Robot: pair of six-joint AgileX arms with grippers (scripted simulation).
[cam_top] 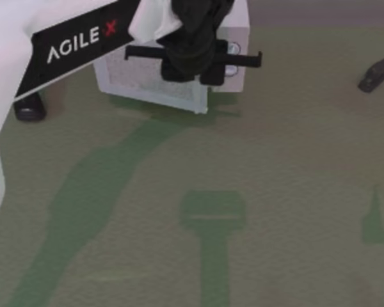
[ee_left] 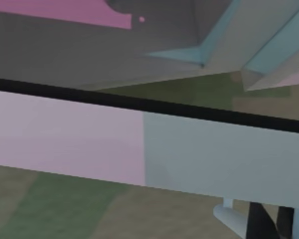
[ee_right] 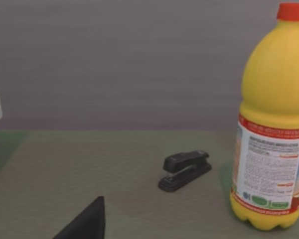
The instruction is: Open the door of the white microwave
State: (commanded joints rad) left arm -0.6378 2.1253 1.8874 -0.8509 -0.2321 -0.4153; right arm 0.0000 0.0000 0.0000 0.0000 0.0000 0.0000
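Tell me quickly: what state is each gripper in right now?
Left gripper: in front of the white microwave, at the door; open or shut cannot be told.
Right gripper: only one fingertip in view, away from the stapler and bottle; open or shut cannot be told.

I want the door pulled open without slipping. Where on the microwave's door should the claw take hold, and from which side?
Probably the door's free vertical edge, nearest the knob panel, approached from the front. The door is a thin flat panel already swung slightly off the microwave, so that edge gives fingers something to hook. The left claw is there; its fingers aren't clearly visible.
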